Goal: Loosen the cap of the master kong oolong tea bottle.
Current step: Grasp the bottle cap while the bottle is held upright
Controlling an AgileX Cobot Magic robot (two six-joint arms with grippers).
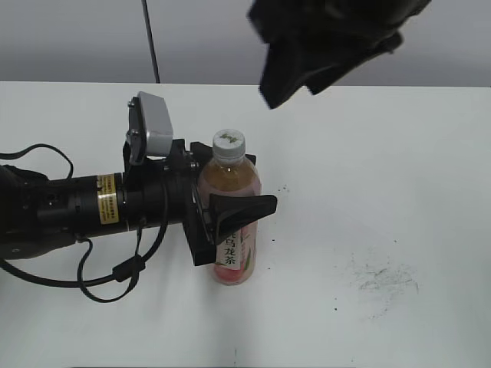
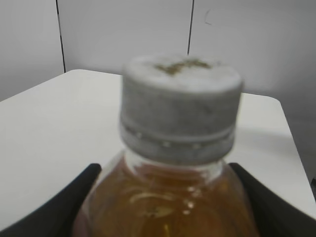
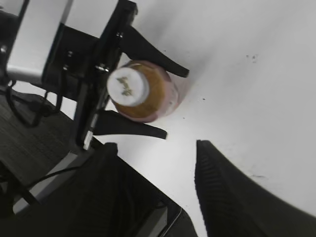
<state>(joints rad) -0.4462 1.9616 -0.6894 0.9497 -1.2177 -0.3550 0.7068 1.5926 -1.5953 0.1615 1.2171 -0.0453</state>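
Note:
The master kong oolong tea bottle (image 1: 232, 230) stands upright on the white table (image 1: 368, 169), amber tea inside and a pink label low on its body. Its white-grey cap (image 1: 229, 140) sits on the neck and fills the left wrist view (image 2: 180, 106). My left gripper (image 1: 245, 197) reaches in from the left and is shut on the bottle's body below the shoulder, with one black finger (image 2: 59, 207) on each side. My right gripper (image 3: 153, 148) hangs above and to the right of the cap (image 3: 127, 85), open, with only bare table between its fingers. In the exterior view it is a dark mass (image 1: 330, 38) at the top.
The left arm's black body and looping cable (image 1: 115, 277) lie on the table's left side. Faint dark scuff marks (image 1: 383, 277) show on the table at the right. A grey wall (image 1: 77, 38) stands behind the table's far edge.

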